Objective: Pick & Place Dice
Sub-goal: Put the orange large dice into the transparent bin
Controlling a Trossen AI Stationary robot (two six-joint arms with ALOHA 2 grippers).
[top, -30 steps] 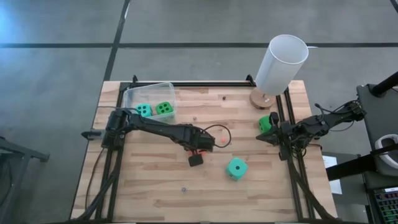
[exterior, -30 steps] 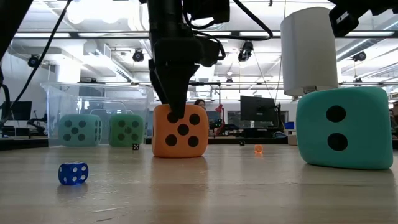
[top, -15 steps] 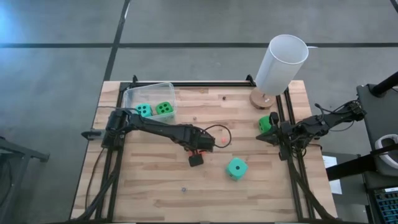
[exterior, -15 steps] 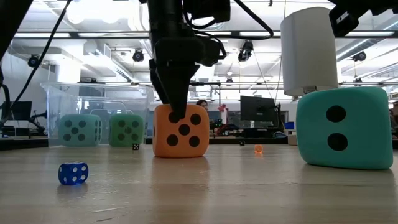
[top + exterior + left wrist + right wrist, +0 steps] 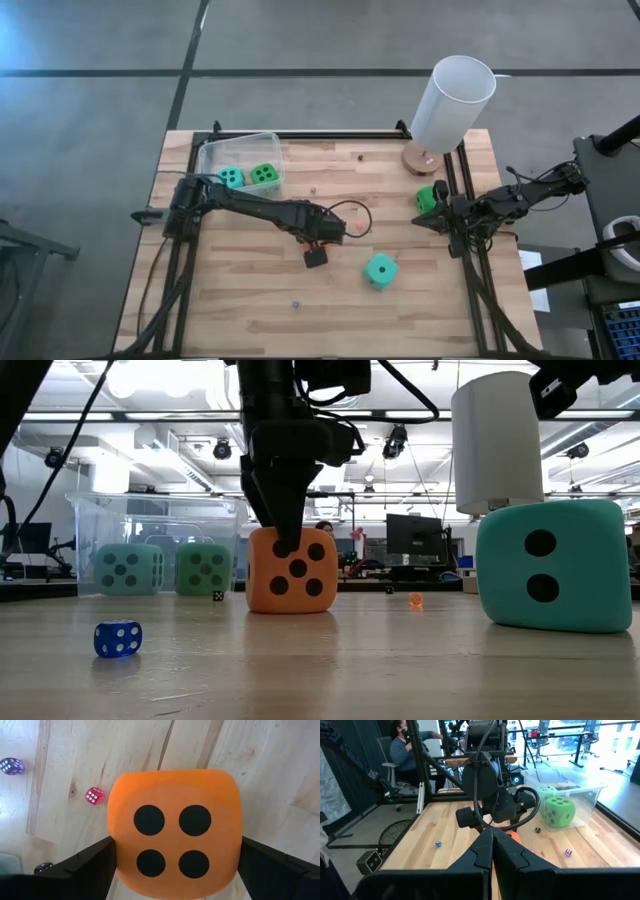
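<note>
The left gripper [image 5: 175, 870] stands straight down over the orange die [image 5: 174, 832] near the middle of the pale wooden table [image 5: 250, 290], its dark fingers [image 5: 85, 862] flanking the cube's sides, right against the foam; I cannot tell whether they press on it. The die looks soft and round-cornered, four black pips facing up, and it sits flat on the planks. A teal die [image 5: 380, 270] of the same spongy make rests on the boards nearby, showing two pips in the low view. A teal die and a green one [image 5: 248, 176] lie inside the clear plastic tub [image 5: 212, 150] at the far left corner. Another green die [image 5: 427, 197] sits just beside the right gripper [image 5: 421, 218], pinched shut and empty at the right edge, near the tall white cylinder [image 5: 452, 100].
</note>
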